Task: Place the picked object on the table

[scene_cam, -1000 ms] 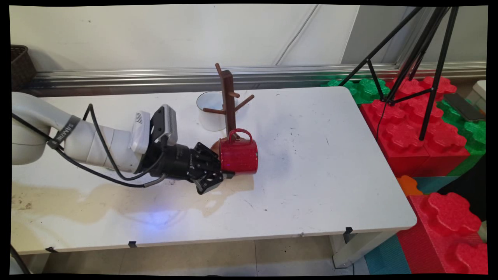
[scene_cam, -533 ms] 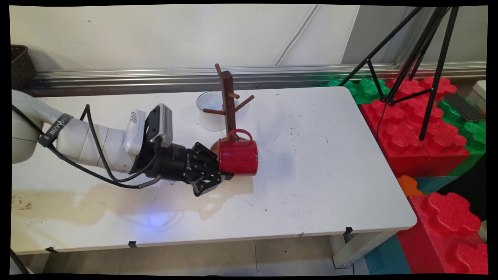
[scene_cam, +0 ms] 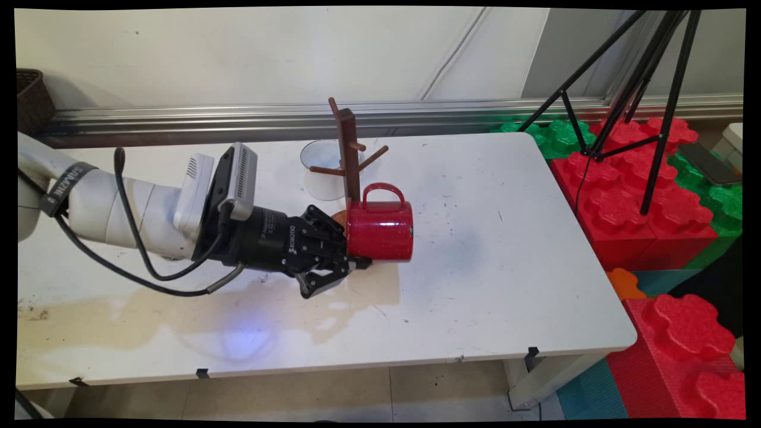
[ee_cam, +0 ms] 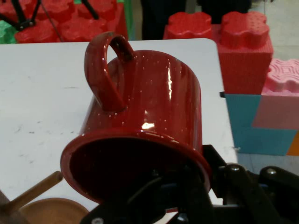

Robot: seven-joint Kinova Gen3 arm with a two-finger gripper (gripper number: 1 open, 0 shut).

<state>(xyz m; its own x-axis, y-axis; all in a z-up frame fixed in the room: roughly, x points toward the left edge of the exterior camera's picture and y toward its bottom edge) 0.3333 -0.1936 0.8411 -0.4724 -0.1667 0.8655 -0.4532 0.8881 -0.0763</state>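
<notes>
white table [scene_cam: 487,249] spreads below the wall, shadowed tan along its near left side. just above it the gripper [scene_cam: 351,261] is clenched on the rim of a red mug [scene_cam: 380,230], lying sideways, mouth toward the gripper, base pointing right, handle up, its inside dark. beyond stand a wooden mug tree [scene_cam: 351,160] and a white cup [scene_cam: 321,169].
</notes>
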